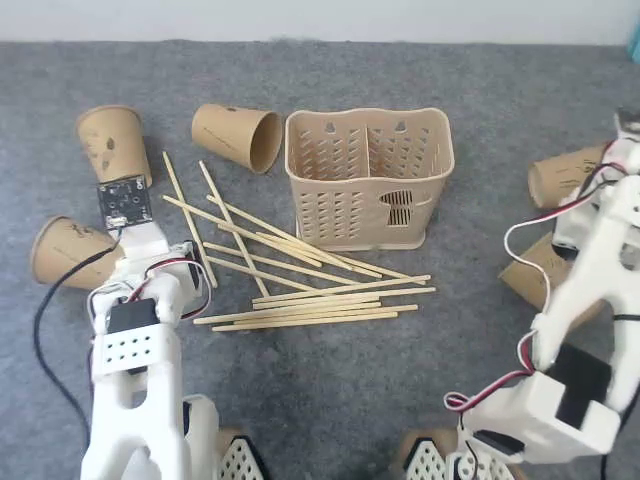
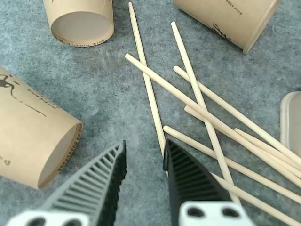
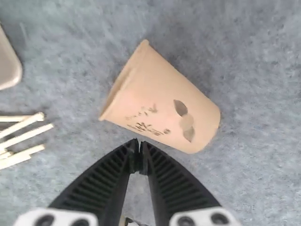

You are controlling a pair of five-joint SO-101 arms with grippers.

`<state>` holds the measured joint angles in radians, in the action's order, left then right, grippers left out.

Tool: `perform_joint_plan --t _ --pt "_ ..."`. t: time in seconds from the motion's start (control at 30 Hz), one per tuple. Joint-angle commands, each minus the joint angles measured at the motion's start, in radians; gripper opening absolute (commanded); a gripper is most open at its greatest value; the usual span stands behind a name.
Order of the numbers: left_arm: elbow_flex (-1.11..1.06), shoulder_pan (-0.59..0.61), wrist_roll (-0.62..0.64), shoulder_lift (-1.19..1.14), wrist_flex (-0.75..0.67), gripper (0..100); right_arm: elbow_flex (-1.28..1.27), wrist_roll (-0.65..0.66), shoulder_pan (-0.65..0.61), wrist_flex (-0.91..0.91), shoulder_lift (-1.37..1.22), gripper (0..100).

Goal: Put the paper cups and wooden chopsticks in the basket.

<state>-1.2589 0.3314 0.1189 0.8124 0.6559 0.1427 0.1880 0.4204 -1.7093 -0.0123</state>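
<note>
Closest in, the left gripper point(image 2: 144, 147) is hovering low over the grey mat point(image 1: 330, 400). Its jaws are standing apart and holding nothing, with one tip just beside a stick. Pale wooden chopsticks point(image 1: 300, 312) are lying scattered just near of the basket point(image 1: 340, 215). The nearest bunch is running almost left to right, and the others are slanting from far left to near right. The tan slotted basket is standing upright at the middle. Three brown printed paper cups point(image 1: 237, 135) are lying on their sides at the left, and the one nearest the basket is pointing its mouth right, toward it. The right gripper point(image 3: 139, 143) is hanging with its jaws pressed together and empty. It is sitting just short of another cup point(image 3: 160, 110), which is lying on its side with its mouth toward the chopstick ends.
</note>
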Motion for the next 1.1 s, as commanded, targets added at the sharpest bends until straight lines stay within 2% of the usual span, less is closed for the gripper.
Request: perform_joint_plan --t 0.0,0.1,0.23,0.43,0.63,0.83,1.07 --pt "0.007 0.008 -0.003 0.006 -0.002 12 0.046 -0.051 -0.053 0.031 0.053 6.5" --pt "0.008 0.008 -0.003 0.006 0.000 12 0.046 -0.135 -0.094 0.076 0.024 9.4" --pt "0.008 0.008 -0.003 0.006 0.000 12 0.046 -0.256 -0.151 0.176 -0.053 3.2" --pt "0.008 0.009 -0.003 0.008 0.000 12 0.046 -0.249 -0.168 0.243 -0.242 0.9" --pt "0.010 0.009 -0.003 0.008 0.000 12 0.046 -0.114 -0.039 0.128 -0.303 0.9" --pt "0.012 0.009 -0.003 0.008 -0.002 12 0.046 0.015 0.111 0.038 -0.154 0.9" --pt "0.012 0.009 -0.003 0.008 0.002 12 0.040 0.224 0.297 -0.061 -0.041 0.9"
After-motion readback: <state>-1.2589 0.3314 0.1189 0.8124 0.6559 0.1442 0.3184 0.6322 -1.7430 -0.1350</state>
